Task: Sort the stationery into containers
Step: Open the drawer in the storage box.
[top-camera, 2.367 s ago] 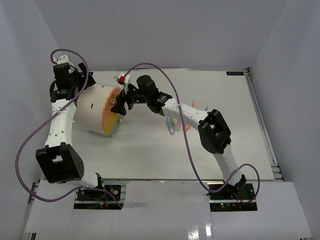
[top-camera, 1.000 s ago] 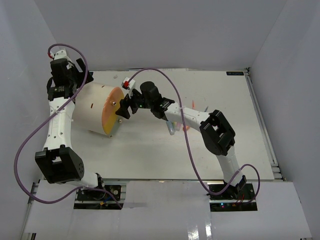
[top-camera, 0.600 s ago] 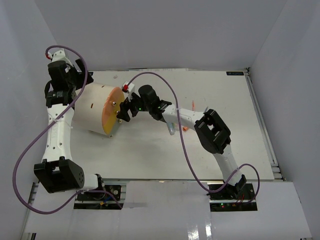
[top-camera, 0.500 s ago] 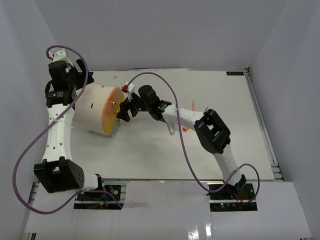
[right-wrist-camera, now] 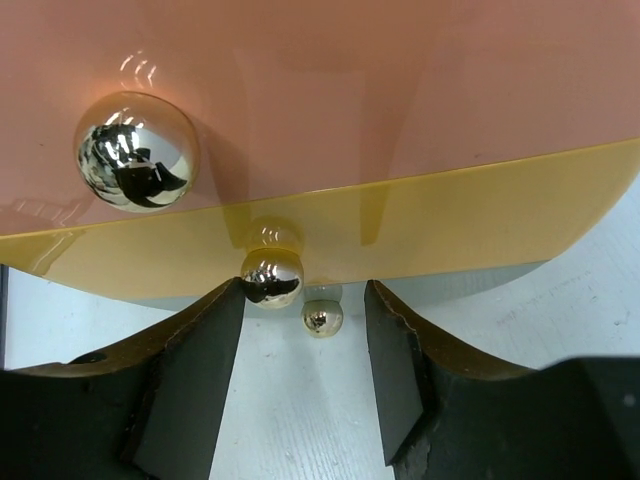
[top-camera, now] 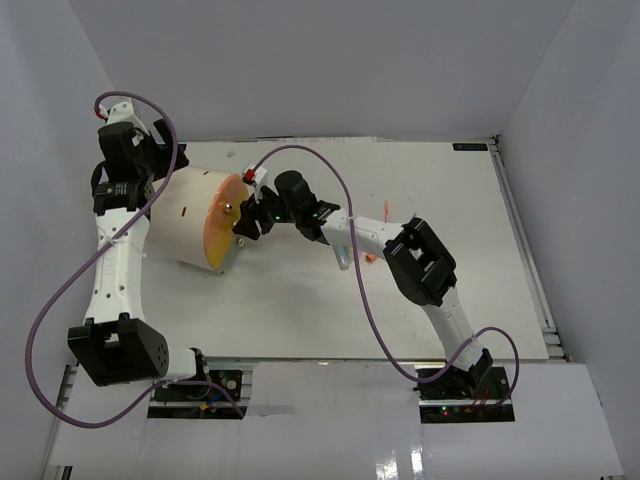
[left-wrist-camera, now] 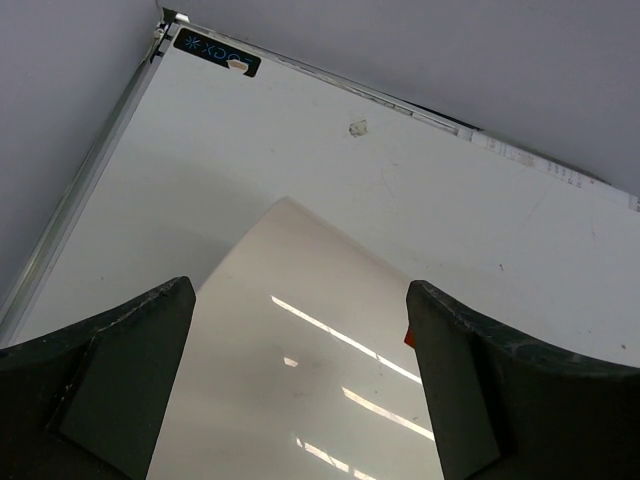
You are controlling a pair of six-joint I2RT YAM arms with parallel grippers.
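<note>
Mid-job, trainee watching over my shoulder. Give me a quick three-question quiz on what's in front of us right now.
1. True or false: the left gripper is shut on a pen.
2. What sits between the fingers of the right gripper? A) a pen cap B) a small brass knob C) an eraser
3. Is the cream cylinder container upright or on its side?
Key: 1 false, it is open and holds nothing. 2 B. 3 on its side.

Left fingers [left-wrist-camera: 110,390] spread wide, right fingers [right-wrist-camera: 180,400] stand partly apart.
</note>
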